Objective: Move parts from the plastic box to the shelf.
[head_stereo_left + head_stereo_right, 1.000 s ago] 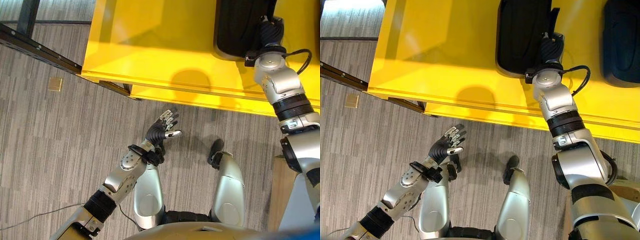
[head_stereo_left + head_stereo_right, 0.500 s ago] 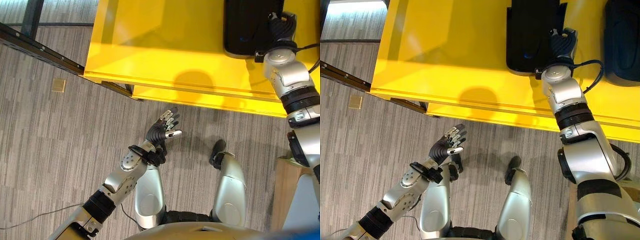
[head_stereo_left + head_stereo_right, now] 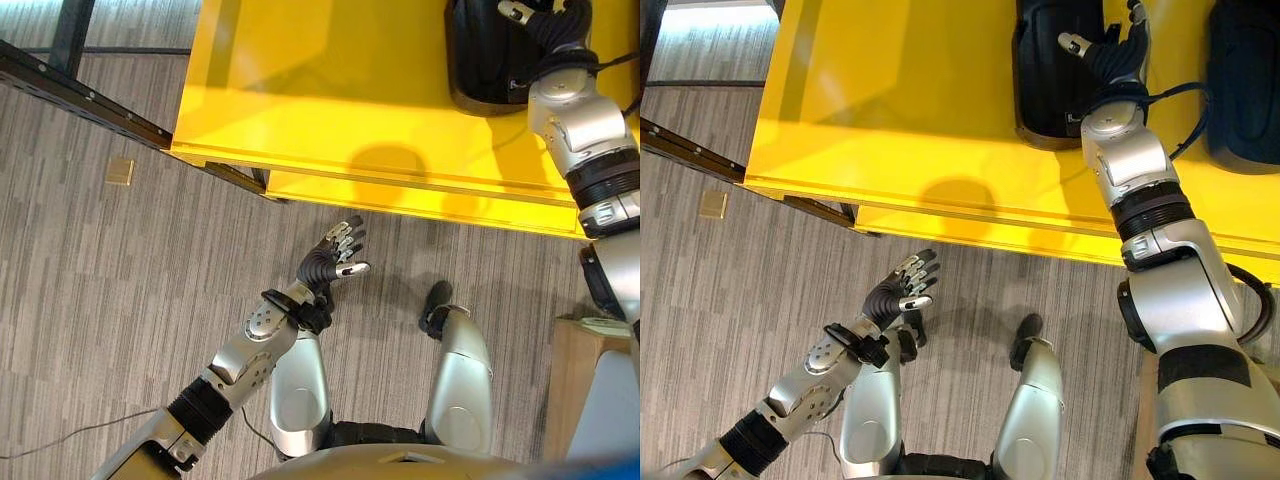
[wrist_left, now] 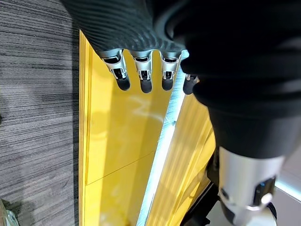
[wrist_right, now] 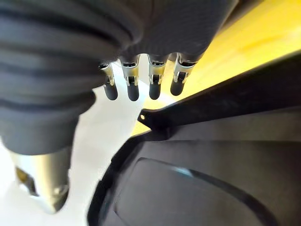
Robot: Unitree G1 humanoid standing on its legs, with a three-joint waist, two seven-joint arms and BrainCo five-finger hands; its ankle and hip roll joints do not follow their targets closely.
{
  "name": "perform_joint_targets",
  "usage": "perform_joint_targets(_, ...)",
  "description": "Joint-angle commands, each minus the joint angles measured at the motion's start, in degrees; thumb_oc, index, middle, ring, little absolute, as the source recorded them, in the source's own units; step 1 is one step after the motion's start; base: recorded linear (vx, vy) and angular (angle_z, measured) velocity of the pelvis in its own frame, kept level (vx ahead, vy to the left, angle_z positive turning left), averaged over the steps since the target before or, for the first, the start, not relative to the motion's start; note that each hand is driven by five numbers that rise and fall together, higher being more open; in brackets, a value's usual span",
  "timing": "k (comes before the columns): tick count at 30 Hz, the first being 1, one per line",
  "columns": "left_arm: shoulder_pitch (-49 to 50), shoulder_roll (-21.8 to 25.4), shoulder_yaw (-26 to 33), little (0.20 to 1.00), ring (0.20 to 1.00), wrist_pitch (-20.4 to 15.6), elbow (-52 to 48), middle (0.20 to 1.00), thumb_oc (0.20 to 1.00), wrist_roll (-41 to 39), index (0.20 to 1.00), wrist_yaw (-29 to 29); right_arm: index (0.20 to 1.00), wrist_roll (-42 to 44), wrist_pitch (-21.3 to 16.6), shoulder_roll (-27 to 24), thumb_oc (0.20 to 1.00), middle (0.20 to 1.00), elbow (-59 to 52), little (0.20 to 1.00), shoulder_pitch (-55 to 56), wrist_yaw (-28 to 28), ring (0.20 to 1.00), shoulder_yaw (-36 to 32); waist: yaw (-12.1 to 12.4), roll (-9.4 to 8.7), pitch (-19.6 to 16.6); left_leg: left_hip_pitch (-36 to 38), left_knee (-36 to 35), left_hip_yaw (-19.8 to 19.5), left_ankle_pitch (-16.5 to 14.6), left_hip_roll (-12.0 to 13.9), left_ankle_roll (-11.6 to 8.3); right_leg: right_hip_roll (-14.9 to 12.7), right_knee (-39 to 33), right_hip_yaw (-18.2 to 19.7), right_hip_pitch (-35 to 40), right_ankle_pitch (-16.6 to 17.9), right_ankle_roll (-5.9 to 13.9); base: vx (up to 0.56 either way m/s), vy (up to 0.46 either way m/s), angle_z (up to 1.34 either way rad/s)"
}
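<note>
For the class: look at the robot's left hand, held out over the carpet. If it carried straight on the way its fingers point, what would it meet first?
Most likely the front edge of the yellow shelf. The left hand is open and empty, fingers aimed at that edge, with bare carpet between. Height is hard to judge, so it might pass just under the shelf.

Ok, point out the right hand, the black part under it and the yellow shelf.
right hand (image 3: 1118, 55), right eye view, back of the hand.
black part (image 3: 1045, 75), right eye view, its top face.
yellow shelf (image 3: 300, 100), left eye view, bare surface.
</note>
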Motion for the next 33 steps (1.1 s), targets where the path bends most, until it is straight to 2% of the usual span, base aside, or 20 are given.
perform_joint_targets(1,0.1,0.7,-3.3,1.0,1.0,-2.0,-6.3,1.0,1.0,0.2,1.0,-1.1,1.0,6.2,-3.0,-1.6,1.0,1.0,-1.7,1.0,-3.4,-1.3,1.0,-2.5,1.3,0.82,-2.1,4.6,-1.1,4.1,-5.4,0.4,-0.46,-2.4,8.9,-5.7,1.5,-7.7,1.2,0.0,0.0,0.0)
perform_joint_targets(10,1.0,-0.7,-1.5,1.0,1.0,-3.5,-4.8,1.0,1.0,1.3,1.0,-1.0,1.0,17.4,-2.8,2.4,1.0,1.0,-5.7,1.0,6.1,1.1,1.0,-8.1,-0.4,0.05,-2.1,8.4,-3.8,5.5,-4.5,0.1,-0.3,-1.2,6.6,-4.7,4.3,-7.1,1.17,0.0,0.0,0.0)
perform_joint_targets(13,1.4,-1.3,-0.6,1.0,1.0,-3.9,-4.2,1.0,1.0,1.3,1.0,-0.8,1.0,19.0,-2.2,4.0,1.0,1.0,-9.4,1.0,10.3,-0.4,1.0,-10.3,-1.3,-0.47,-2.1,10.4,-4.9,6.3,-4.1,0.2,-0.35,-0.8,5.3,-4.4,6.0,-6.8,1.21,0.01,0.008,-0.08)
perform_joint_targets(14,1.9,-1.6,0.6,1.0,1.0,-3.8,-3.8,1.0,1.0,1.3,1.0,-0.8,1.0,19.9,-1.9,5.3,1.0,1.0,-12.9,1.0,14.7,0.2,1.0,-12.4,-2.0,-0.79,-2.1,12.3,-5.9,6.7,-3.8,0.4,-0.36,-0.3,4.1,-4.2,7.7,-6.5,1.25,0.03,0.004,-0.08)
perform_joint_targets(20,2.9,-3.1,2.2,1.0,1.0,-3.8,-2.5,1.0,1.0,0.2,1.0,-0.7,1.0,19.7,0.8,9.4,1.0,1.0,-21.9,1.0,23.9,1.0,1.0,-13.7,-3.8,-1.4,-2.1,15.8,-8.0,7.6,-2.4,1.3,-0.81,0.7,1.0,-3.5,11.2,-5.4,1.27,0.03,-0.019,-0.1)
perform_joint_targets(24,3.8,-4.4,3.3,1.0,1.0,-3.9,-1.6,1.0,1.0,2.4,1.0,-1.2,1.0,19.2,1.0,12.5,1.0,1.0,-25.9,1.0,29.2,1.9,1.0,-13.3,-4.6,-1.61,-2.1,17.8,-8.7,7.9,-1.8,1.8,-0.99,1.3,-0.8,-3.3,13.7,-4.9,1.08,0.04,-0.025,-0.07)
perform_joint_targets(26,4.0,-4.9,3.5,1.0,1.0,-4.9,-0.7,1.0,1.0,2.4,1.0,-0.7,1.0,17.5,1.7,14.3,1.0,1.0,-26.5,1.0,30.3,3.6,1.0,-12.5,-4.5,-1.48,-2.1,18.1,-8.4,7.6,-1.9,1.8,-0.91,1.3,-0.5,-3.2,14.4,-5.2,0.91,0.04,0.005,-0.02)
perform_joint_targets(33,4.4,-5.1,4.1,1.0,1.0,-4.3,-0.4,1.0,1.0,2.6,1.0,-1.8,1.0,16.9,2.1,14.8,1.0,1.0,-26.0,1.0,30.8,5.0,1.0,-12.0,-3.8,-1.59,-2.8,18.1,-8.0,7.0,-2.1,1.9,-0.82,1.6,-0.3,-3.9,15.1,-5.6,0.54,0.01,-0.01,0.0)
